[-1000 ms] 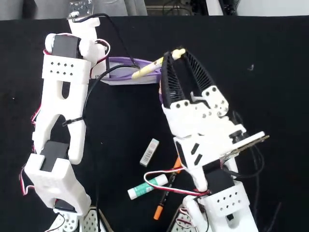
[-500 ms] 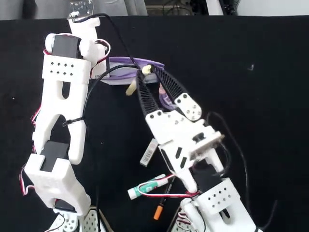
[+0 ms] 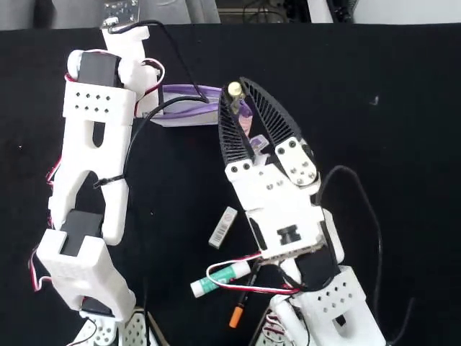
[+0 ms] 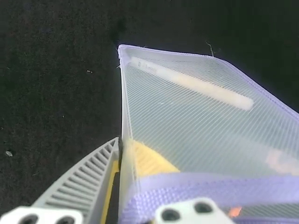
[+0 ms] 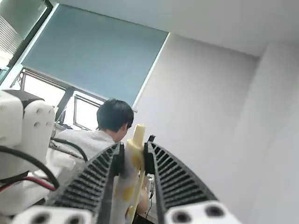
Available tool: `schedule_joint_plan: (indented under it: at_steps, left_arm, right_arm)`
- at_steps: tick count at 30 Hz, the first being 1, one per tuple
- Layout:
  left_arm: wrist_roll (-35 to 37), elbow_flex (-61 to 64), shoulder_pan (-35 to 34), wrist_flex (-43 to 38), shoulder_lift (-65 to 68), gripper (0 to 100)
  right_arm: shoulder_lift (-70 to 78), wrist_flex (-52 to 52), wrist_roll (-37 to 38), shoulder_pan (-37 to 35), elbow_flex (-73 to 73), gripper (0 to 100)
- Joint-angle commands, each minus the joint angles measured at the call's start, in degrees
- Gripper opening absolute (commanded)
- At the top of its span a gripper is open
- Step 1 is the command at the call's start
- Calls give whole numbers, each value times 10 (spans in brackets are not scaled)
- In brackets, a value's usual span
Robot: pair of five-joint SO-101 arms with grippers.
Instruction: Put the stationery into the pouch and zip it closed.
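The right claw (image 3: 236,101) clamps the pen (image 3: 235,89), probably light, stiff and slippery, close to its end above the soft pouch (image 3: 184,108) at twelve o'clock on the tabletop (image 3: 403,144), its limp edge pinched by the left claw (image 4: 122,150).

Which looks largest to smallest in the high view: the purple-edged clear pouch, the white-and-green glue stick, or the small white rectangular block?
1. The purple-edged clear pouch, largest even though it is partly covered.
2. The white-and-green glue stick.
3. The small white rectangular block, clearly shorter than the glue stick.
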Motion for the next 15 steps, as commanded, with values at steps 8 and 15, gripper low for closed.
schedule_joint_plan:
  at_steps: [8, 15]
  left_arm:
    - [5, 4, -16, 6, -12, 29]
    - [5, 4, -16, 6, -12, 29]
  right_arm:
    - [120, -18, -111, 13, -173, 11]
    - [175, -19, -231, 13, -209, 11]
